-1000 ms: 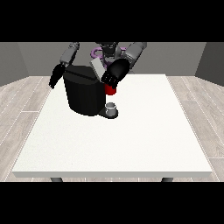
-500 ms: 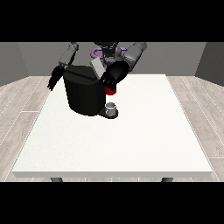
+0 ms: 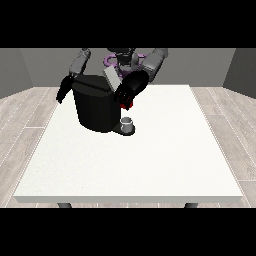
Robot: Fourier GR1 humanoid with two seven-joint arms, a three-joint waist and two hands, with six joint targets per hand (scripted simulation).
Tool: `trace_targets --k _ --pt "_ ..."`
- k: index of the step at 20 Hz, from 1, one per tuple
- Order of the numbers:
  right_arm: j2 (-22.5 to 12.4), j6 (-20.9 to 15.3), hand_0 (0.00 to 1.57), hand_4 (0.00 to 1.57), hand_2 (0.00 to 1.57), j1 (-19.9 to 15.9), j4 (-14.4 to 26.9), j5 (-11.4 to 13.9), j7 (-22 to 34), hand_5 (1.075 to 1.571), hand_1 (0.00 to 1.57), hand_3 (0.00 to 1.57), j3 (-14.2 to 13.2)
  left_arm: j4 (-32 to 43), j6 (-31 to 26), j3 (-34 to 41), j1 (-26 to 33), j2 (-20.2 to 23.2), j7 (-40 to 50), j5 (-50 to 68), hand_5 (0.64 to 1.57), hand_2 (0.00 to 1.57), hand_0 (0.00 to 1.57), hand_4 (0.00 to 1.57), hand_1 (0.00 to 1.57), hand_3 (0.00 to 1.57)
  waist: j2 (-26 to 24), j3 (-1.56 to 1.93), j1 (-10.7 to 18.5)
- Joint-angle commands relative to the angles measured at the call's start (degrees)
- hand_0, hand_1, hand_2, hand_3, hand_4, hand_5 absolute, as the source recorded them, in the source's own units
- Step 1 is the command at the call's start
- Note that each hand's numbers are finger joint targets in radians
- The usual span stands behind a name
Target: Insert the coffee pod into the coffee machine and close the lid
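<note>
The black coffee machine (image 3: 97, 107) stands on the table's far left part. Its grey lid (image 3: 111, 79) is tilted up above its top. The hand at the view's right (image 3: 131, 88) hovers at the machine's upper right corner, just right of the lid, with its fingers stretched down and left and nothing visibly in them. Below that hand a red thing at the machine (image 3: 128, 104) shows. A small grey thing (image 3: 127, 122) sits on the machine's base under it. The hand at the view's left (image 3: 63, 90) hangs relaxed beside the machine's left side.
The white table (image 3: 150, 160) spreads wide towards the camera and to the right of the machine. Its near edge runs along the bottom of the scene, with wooden floor on both sides.
The hand at the view's right has sunk a little over the red thing, covering more of it. The other hand has barely moved.
</note>
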Motion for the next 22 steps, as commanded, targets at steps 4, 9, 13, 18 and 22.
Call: trace_targets --k 4,9,13,18,22 --pt "0.1 1.5 0.00 0.17 0.00 2.4 -1.5 -0.3 0.2 1.571 0.00 0.00 1.0 2.0 1.8 0.9 1.4 1.3 -1.3 -0.8 1.571 0.53 0.00 0.00 0.00 0.44 -1.1 -0.17 -0.9" --pt "0.3 1.1 0.00 0.00 0.00 0.0 0.7 -0.4 2.3 1.571 0.00 0.00 0.3 2.3 -1.2 1.0 -0.6 0.6 1.4 -0.7 1.571 0.33 0.00 0.00 0.00 0.23 -2.5 -0.15 1.1" --pt "-0.8 1.9 0.00 0.00 0.00 4.8 5.5 -3.6 0.3 1.571 0.00 0.00 -3.8 0.0 -1.4 -0.9 6.4 -6.6 3.7 -0.1 1.571 0.00 0.00 0.00 0.00 0.06 -10.8 -0.13 6.8" --pt "1.9 0.6 0.00 0.00 0.00 12.5 5.1 -2.5 -3.2 1.571 0.00 0.00 -1.6 -0.2 -2.6 -1.3 12.3 -8.7 2.3 0.7 1.571 0.08 0.00 0.00 0.00 0.00 -17.4 -0.15 8.9" --pt "0.8 2.1 0.00 0.00 0.00 14.9 5.7 -3.3 -3.3 1.571 0.00 0.00 -2.3 -0.6 -2.1 8.7 15.0 -14.9 -0.5 13.1 1.571 0.15 0.00 0.00 0.00 0.00 -21.3 -0.27 11.3"
